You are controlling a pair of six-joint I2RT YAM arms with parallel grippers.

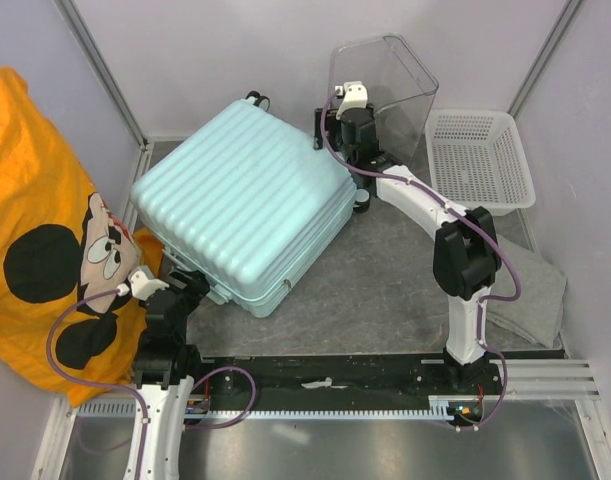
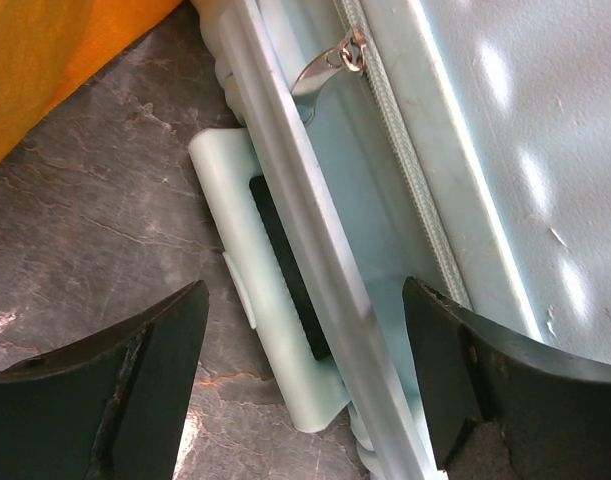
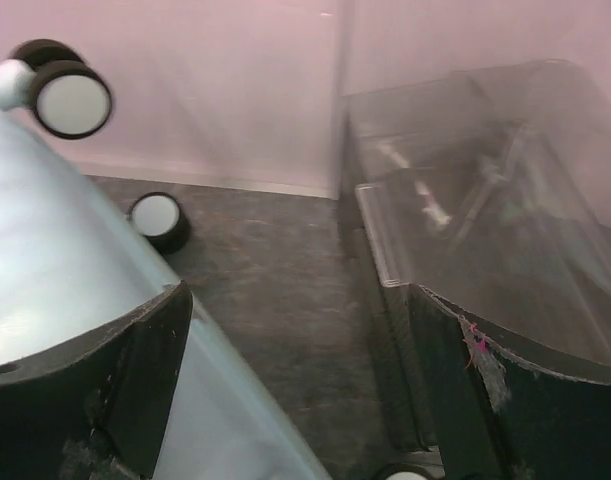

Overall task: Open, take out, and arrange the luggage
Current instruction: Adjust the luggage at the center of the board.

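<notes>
The mint ribbed suitcase [image 1: 245,200] lies flat and closed on the dark table. My left gripper [image 1: 190,285] is open at its near-left edge. In the left wrist view the left gripper [image 2: 305,380] straddles the pale rim and mint handle [image 2: 275,300], and a metal zipper pull [image 2: 330,65] hangs beyond on the zip. My right gripper [image 1: 350,125] is open and empty at the suitcase's far right corner. In the right wrist view the right gripper [image 3: 300,380] hangs between the shell [image 3: 55,270] and the clear box, with two wheels [image 3: 73,100] ahead.
A clear plastic box [image 1: 385,85] stands at the back, close beside the right gripper; it also shows in the right wrist view [image 3: 485,230]. A white mesh basket [image 1: 480,155] sits at the back right. An orange cartoon-mouse cloth [image 1: 45,220] covers the left. A grey cloth [image 1: 530,290] lies right.
</notes>
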